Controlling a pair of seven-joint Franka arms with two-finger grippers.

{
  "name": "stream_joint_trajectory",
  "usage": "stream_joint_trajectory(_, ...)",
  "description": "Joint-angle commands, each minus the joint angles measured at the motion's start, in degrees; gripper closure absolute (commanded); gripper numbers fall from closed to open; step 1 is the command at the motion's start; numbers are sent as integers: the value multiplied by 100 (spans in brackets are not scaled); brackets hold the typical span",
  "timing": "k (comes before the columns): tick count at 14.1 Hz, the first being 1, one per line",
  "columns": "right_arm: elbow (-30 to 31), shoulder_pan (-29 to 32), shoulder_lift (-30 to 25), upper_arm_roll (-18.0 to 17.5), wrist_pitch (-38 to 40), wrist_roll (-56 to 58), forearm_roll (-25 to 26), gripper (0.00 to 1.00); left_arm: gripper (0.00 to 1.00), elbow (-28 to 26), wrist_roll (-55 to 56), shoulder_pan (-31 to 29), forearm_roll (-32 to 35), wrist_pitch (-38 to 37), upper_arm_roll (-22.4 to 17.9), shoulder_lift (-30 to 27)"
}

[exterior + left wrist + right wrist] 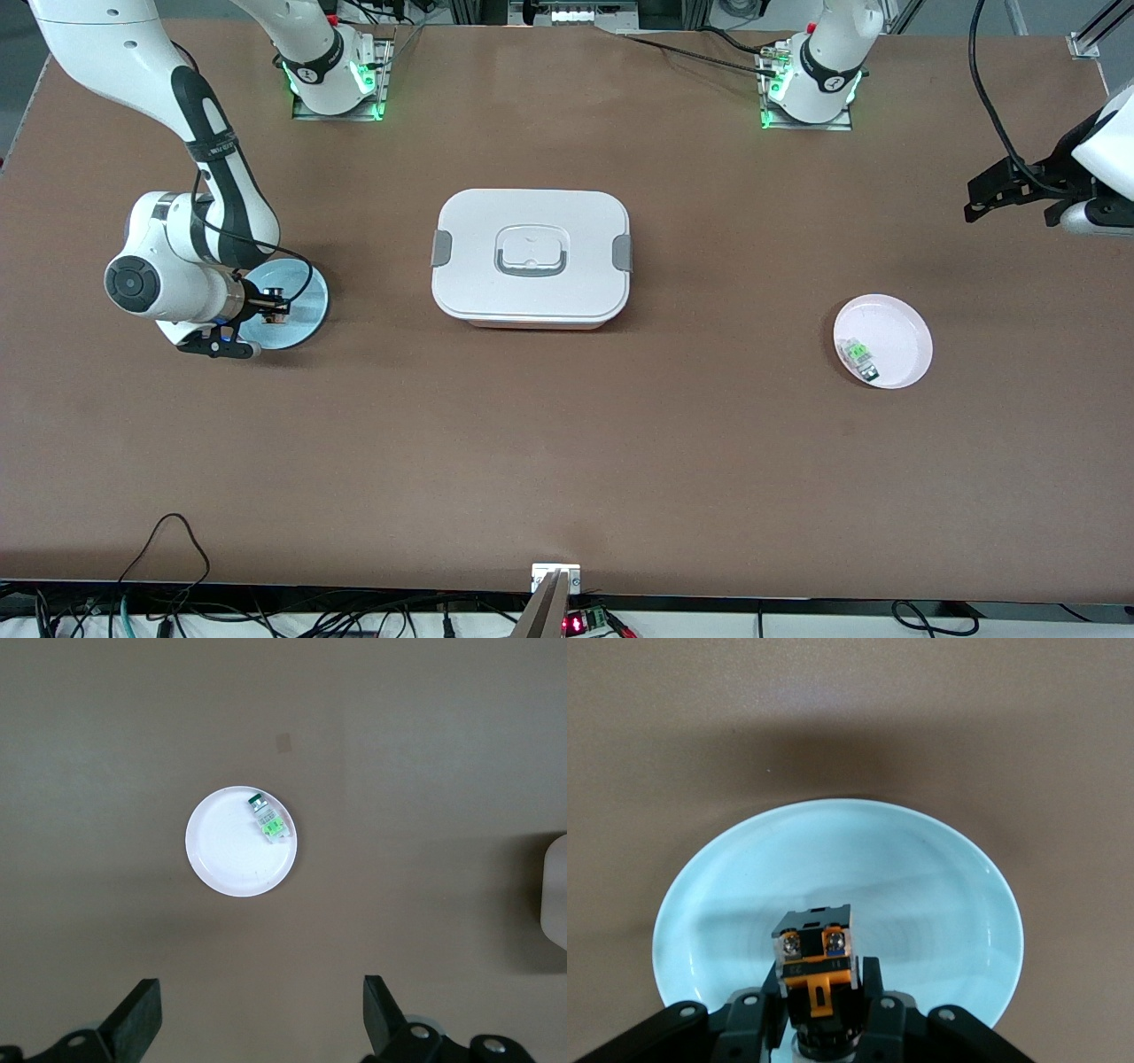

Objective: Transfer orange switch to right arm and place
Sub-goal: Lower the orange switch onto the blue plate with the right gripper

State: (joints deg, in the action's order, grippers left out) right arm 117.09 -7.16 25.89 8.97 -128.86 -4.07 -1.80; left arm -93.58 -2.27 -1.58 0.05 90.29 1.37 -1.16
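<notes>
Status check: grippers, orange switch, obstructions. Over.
Right gripper shut on small black orange-marked switch, over pale blue round plate. Left gripper open, waiting above pink plate. Nothing in the way.

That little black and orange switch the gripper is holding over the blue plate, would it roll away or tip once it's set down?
The orange switch, clamped in the right gripper over the blue plate, looks boxy and rigid, so rolling seems unlikely. It looks taller than wide, so it might tip. The plate's smooth surface could let it slide.
</notes>
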Motion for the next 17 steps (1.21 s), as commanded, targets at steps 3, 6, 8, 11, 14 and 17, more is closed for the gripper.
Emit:
stream_joint_trajectory(3,86,13,127,-18,-271,-129,65,78,0,-222,34,8,-75,340,-31,63)
stream_joint_trajectory(6,86,12,136,-18,-271,-129,65,74,0,-213,43,8,-57,366,-22,28)
stream_joint_trajectory(8,86,12,127,-18,-263,-112,74,74,0,-213,69,-1,-31,305,-31,20)
stream_joint_trajectory(11,69,-57,101,-18,-210,833,206,74,0,-222,43,-80,-75,304,-128,37)
stream_joint_trajectory(14,-10,-84,-13,-89,123,2230,206,77,0,-205,51,-27,39,454,-102,29)
stream_joint_trajectory(17,-46,-75,-145,-168,133,4190,188,81,0,-152,95,-27,-31,410,-119,11)
